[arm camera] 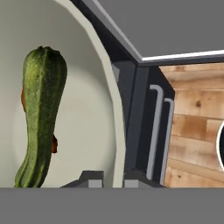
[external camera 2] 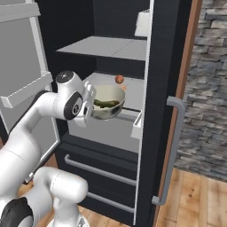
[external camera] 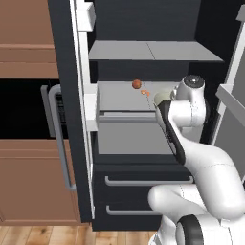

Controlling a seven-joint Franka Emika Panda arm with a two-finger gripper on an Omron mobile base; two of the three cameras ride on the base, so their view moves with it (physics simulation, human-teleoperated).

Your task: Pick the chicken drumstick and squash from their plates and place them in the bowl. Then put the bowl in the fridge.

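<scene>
Arm is rising from the base, bending at the elbow and reaching forward at mid height, wrist turned sideways. Claw point(external camera 2: 91, 105) is pointing toward the open fridge point(external camera 2: 146, 133), its fingers point(arm camera: 91, 179) closing on the rim of the bowl point(external camera 2: 107, 101), one inside the wall and one outside, carrying it level

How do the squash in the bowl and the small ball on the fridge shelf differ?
The squash is long, green and ridged; the ball is small, round and orange-red. The squash lies inside the bowl held at the jaws; the ball rests directly on the fridge shelf behind it. Both are within the open fridge.
</scene>
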